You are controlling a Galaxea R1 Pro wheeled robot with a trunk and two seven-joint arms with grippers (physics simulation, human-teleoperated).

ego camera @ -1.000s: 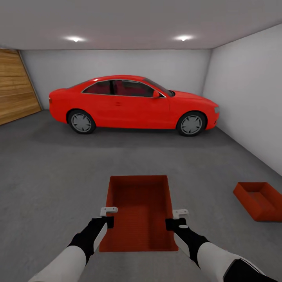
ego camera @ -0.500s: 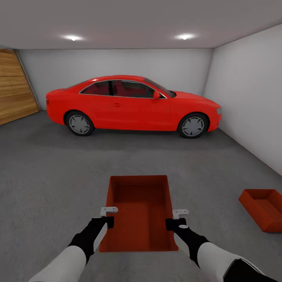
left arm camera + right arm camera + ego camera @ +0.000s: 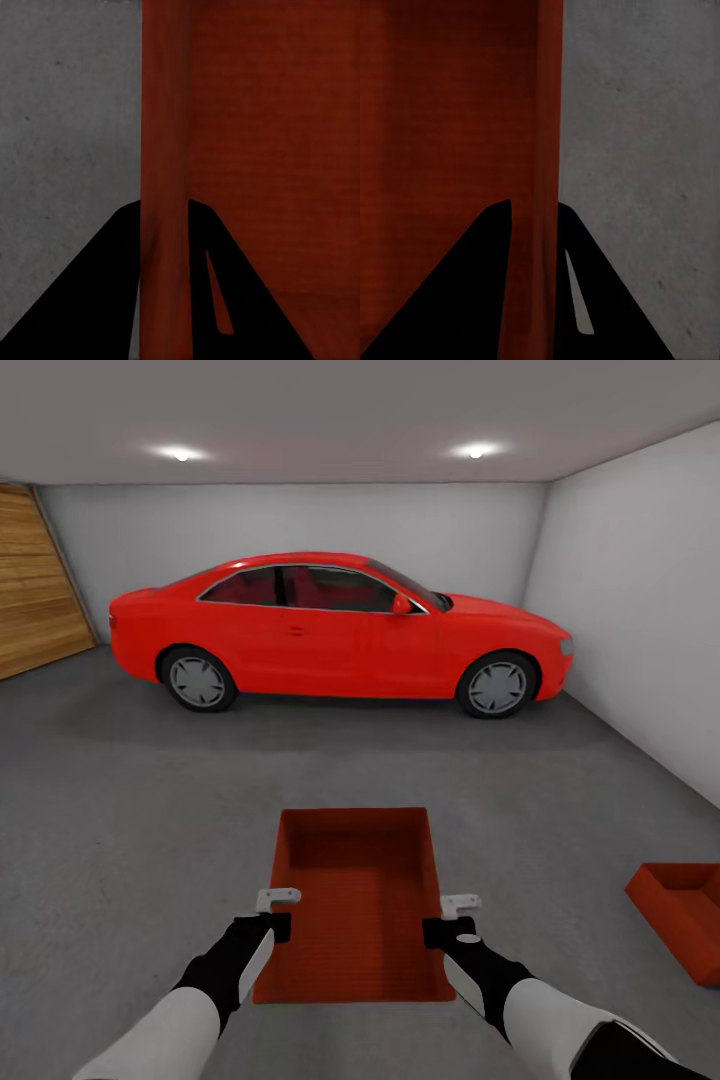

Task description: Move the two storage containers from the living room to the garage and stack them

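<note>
The left hand (image 3: 277,915) and right hand (image 3: 450,920) each clamp a long thin wall of the carried storage container (image 3: 355,900), held level above the mottled concrete floor (image 3: 130,820). Keep both grips level; lower squarely into the second container (image 3: 685,915) at far right.

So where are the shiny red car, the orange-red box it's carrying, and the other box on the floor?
Shiny red car (image 3: 330,630): head view, door panel.
Carried orange-red box (image 3: 355,905): head view, inner bottom.
Other orange-red box (image 3: 685,920): head view, near wall.
</note>
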